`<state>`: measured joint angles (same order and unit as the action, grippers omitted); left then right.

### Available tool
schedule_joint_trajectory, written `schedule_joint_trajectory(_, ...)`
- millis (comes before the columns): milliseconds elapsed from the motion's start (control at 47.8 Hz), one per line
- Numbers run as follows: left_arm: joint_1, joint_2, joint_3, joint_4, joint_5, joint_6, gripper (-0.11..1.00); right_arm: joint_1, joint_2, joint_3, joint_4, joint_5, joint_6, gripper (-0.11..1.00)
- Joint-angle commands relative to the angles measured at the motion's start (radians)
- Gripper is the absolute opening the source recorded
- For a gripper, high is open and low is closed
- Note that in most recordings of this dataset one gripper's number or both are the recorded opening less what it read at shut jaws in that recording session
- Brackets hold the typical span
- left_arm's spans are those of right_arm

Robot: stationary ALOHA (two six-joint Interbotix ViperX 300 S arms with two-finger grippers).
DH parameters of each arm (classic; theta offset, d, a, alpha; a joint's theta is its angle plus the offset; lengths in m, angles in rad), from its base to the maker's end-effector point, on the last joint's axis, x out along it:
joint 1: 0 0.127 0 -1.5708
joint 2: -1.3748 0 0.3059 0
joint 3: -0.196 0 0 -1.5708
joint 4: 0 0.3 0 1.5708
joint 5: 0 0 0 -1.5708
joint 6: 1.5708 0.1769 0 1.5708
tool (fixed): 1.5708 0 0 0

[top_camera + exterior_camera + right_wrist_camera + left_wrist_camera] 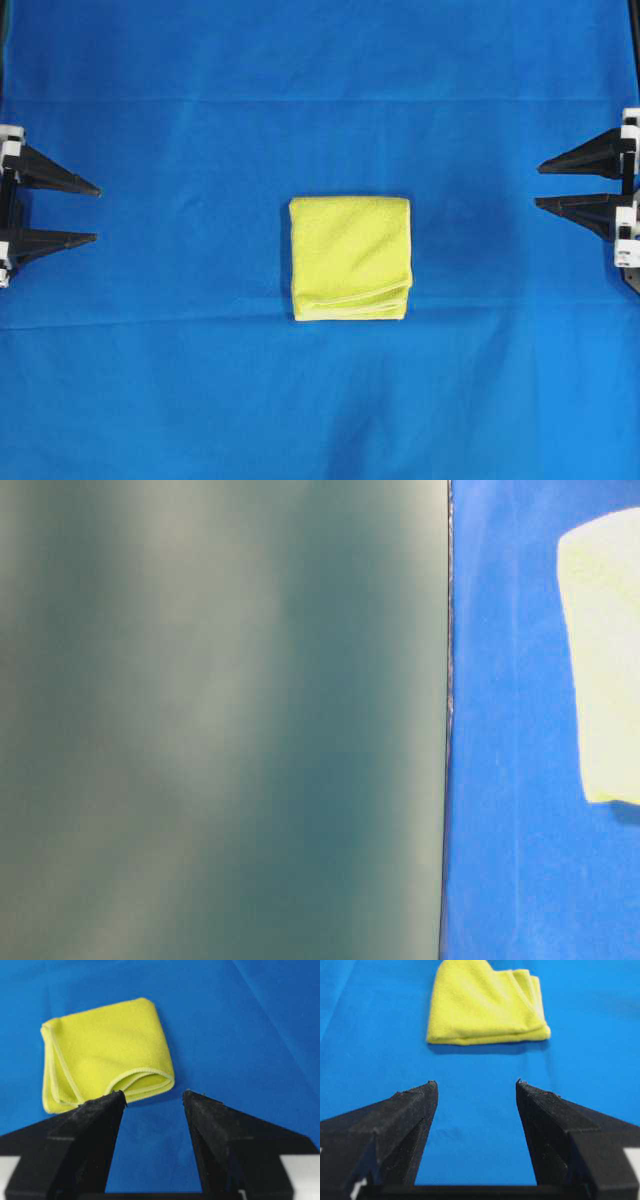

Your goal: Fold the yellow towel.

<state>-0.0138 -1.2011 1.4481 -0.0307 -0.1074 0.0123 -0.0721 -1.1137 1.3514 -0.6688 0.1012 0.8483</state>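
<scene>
The yellow towel lies folded into a small layered square in the middle of the blue cloth, its stacked hems along the near edge. It also shows in the left wrist view, the yellow towel, in the right wrist view, the yellow towel, and at the right edge of the table-level view, the yellow towel. My left gripper stands open at the far left, well apart from the towel, with nothing between its fingers. My right gripper stands open at the far right, also empty and apart from the towel.
A blue cloth covers the whole work surface. A blurred dark grey-green panel fills the left two thirds of the table-level view.
</scene>
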Motion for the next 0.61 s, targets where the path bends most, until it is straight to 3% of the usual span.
schedule_joint_trajectory(0, 0.003, 0.014, -0.011, -0.003, -0.012, -0.002, 0.61, -0.002, 0.014, -0.011, 0.002, -0.008, 0.0, 0.56)
schedule_joint_trajectory(585, 0.003, 0.014, -0.011, -0.003, -0.012, -0.002, 0.61, -0.002, 0.02, -0.009, 0.002, -0.008, 0.0, 0.56)
